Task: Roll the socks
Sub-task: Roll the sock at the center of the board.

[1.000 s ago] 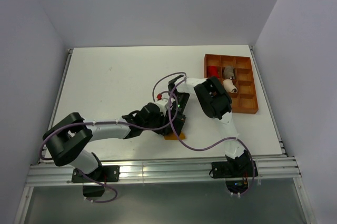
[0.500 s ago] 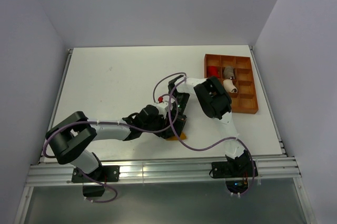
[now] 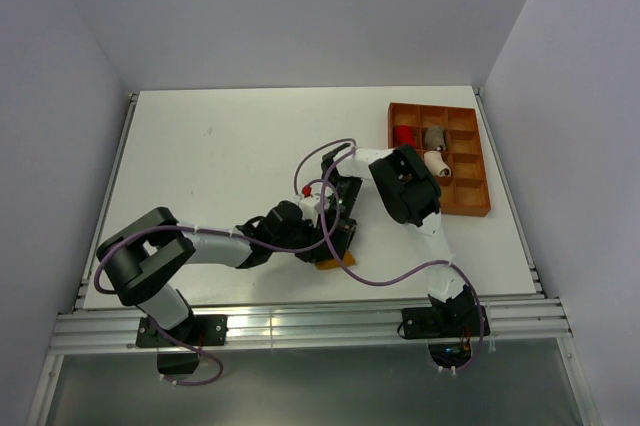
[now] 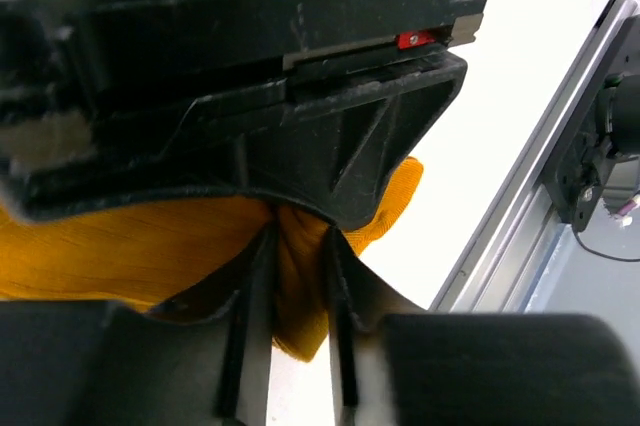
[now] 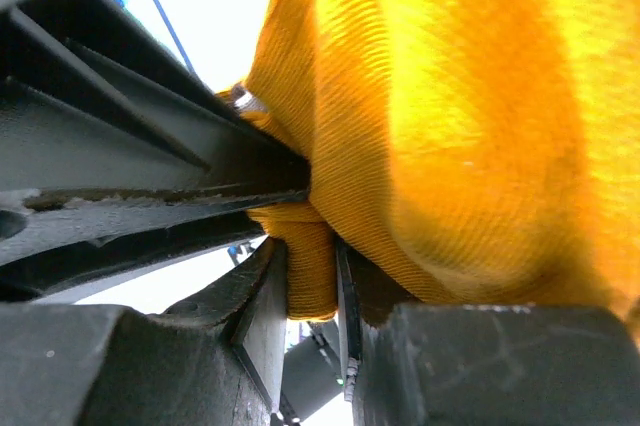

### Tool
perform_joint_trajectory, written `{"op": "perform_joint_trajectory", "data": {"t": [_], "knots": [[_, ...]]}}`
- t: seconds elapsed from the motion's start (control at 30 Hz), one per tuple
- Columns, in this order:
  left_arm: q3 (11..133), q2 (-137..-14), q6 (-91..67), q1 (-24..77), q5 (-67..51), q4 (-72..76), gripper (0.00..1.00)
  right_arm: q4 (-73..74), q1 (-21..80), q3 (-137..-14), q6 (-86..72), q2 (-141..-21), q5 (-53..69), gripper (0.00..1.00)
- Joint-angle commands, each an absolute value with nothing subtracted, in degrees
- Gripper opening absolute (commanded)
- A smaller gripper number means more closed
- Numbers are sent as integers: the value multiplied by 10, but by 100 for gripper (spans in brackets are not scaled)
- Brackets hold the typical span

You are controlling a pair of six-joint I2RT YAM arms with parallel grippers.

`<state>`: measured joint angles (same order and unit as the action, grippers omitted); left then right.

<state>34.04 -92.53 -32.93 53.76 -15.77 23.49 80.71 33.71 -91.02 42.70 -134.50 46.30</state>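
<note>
A mustard-orange sock point(image 3: 326, 264) lies on the white table near its front middle, mostly hidden under both grippers. My left gripper point(image 3: 322, 246) reaches in from the left. In the left wrist view the left gripper point(image 4: 298, 276) is shut on a fold of the sock point(image 4: 120, 246). My right gripper point(image 3: 338, 221) comes down from behind. In the right wrist view the right gripper point(image 5: 310, 266) is shut on a rolled edge of the sock point(image 5: 450, 126). The two grippers' bodies almost touch.
An orange compartment tray point(image 3: 470, 208) stands at the back right with a red bundle point(image 3: 403, 134), a grey bundle point(image 3: 434, 136) and a pale bundle point(image 3: 436, 160) in it. A metal rail point(image 3: 300, 321) runs along the near edge. Purple cables loop above the grippers.
My left arm has slid a little to the right and its jaws have narrowed onto the sock's fold. The right gripper has kept its place and hold.
</note>
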Motion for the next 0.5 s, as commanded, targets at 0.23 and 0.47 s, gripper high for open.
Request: {"op": "perform_joint_trajectory", "data": {"t": [0.23, 0.47], "knots": [[291, -945, -364, 542, -165, 261, 0, 691, 328, -882, 399, -1297, 427, 35], [287, -956, -372, 542, -171, 266, 0, 673, 278, -903, 381, -1250, 452, 43]]}}
